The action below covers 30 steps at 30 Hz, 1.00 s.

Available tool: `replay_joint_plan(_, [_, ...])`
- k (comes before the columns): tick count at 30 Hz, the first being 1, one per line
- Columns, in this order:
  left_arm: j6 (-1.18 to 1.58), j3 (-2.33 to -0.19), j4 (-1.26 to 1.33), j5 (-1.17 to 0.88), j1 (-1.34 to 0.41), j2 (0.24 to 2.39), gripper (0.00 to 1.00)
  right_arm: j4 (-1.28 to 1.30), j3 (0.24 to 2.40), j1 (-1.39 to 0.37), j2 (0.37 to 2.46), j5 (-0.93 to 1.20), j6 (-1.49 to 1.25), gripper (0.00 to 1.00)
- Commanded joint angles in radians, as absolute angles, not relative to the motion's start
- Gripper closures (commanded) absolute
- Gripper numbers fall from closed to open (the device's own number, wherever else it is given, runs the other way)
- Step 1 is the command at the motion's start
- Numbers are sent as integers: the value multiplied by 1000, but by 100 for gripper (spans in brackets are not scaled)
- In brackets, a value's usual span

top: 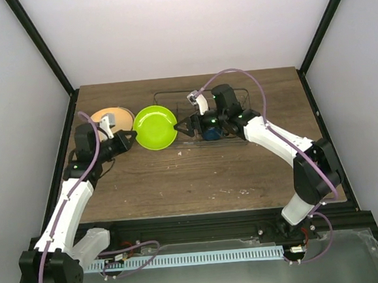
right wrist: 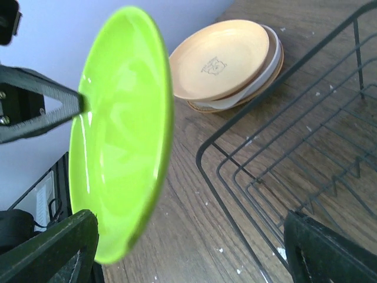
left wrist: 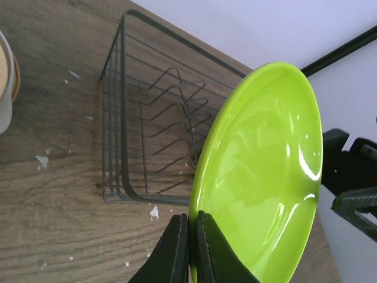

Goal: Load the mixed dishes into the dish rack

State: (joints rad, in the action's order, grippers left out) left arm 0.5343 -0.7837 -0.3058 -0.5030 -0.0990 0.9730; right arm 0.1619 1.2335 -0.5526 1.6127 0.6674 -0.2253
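Observation:
My left gripper point(top: 131, 138) is shut on the left rim of the lime-green plate point(top: 155, 126) and holds it tilted on edge above the table, left of the dish rack point(top: 250, 87). In the left wrist view the jaws point(left wrist: 191, 236) pinch the plate point(left wrist: 265, 177), with the rack point(left wrist: 147, 130) behind. My right gripper point(top: 181, 127) is open at the plate's right rim. In the right wrist view the plate's point(right wrist: 118, 135) lower edge sits just inside the left finger point(right wrist: 53, 250). The peach-orange plate point(right wrist: 221, 56) lies on the cream plate point(right wrist: 268, 56). A dark blue mug point(top: 210, 134) sits in the rack. The mint bowl is out of view.
The rack's near corner point(right wrist: 235, 135) lies just right of the green plate on the wood table point(top: 198, 180). The plate stack point(top: 112, 118) sits at the back left. Black frame posts stand at the table's back corners.

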Motion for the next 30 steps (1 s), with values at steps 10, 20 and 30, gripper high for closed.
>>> replay_joint_plan(10, [584,-725,-203,-487,-242,973,100,90,1318,-577,1685,732,-240,22])
replay_joint_plan(20, [590,-746,-185,-472,-266,995,100,93,1318,-588,1692,766,-234,74])
replay_joint_plan(30, [570,-720,-184,-438,-269,1032,84,227,1384,-588,1680,660,-103,99])
